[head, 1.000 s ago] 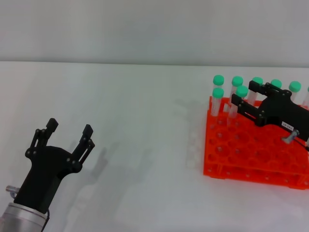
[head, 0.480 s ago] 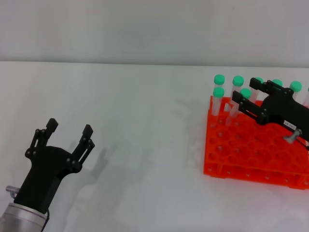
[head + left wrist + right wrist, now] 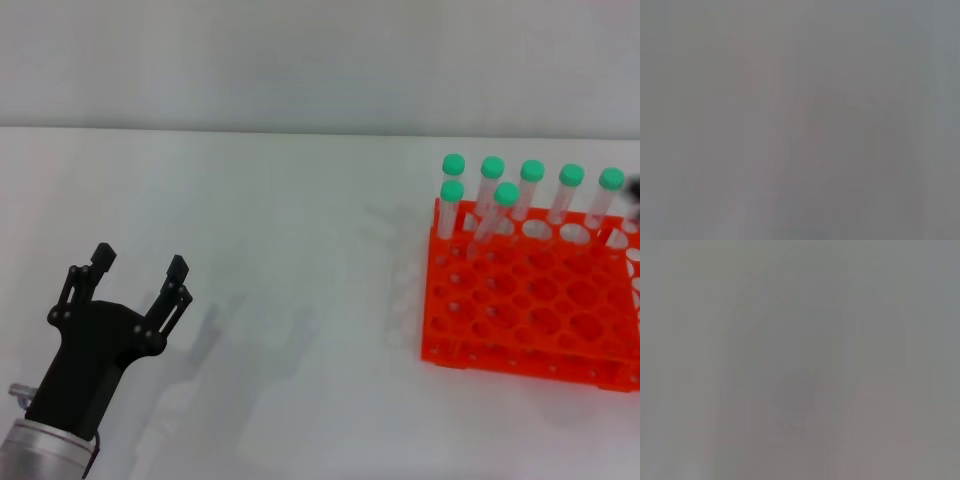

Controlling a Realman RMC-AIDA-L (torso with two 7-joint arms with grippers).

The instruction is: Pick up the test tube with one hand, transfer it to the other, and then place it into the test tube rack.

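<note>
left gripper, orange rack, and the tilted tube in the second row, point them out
left gripper (image 3: 133,277), head view, gap between its open fingertips
orange rack (image 3: 530,350), head view, front wall
tilted tube (image 3: 507,193), head view, green cap

Seven green-capped test tubes (image 3: 506,194) stand in one orange test tube rack (image 3: 530,318); one black gripper (image 3: 134,276) shows

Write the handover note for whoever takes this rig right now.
Left gripper: open, empty, parked over the table's near left.
Right gripper: only a dark sliver shows at the head view's right edge, beyond the rack; state cannot be told.
Test tube rack: on the table at right, holding seven green-capped tubes along its far side.
Test tube: standing tilted in the second row, free of any gripper.
Done: tube is in the rack.
Left: nothing visible. Wrist views show nothing usable.
</note>
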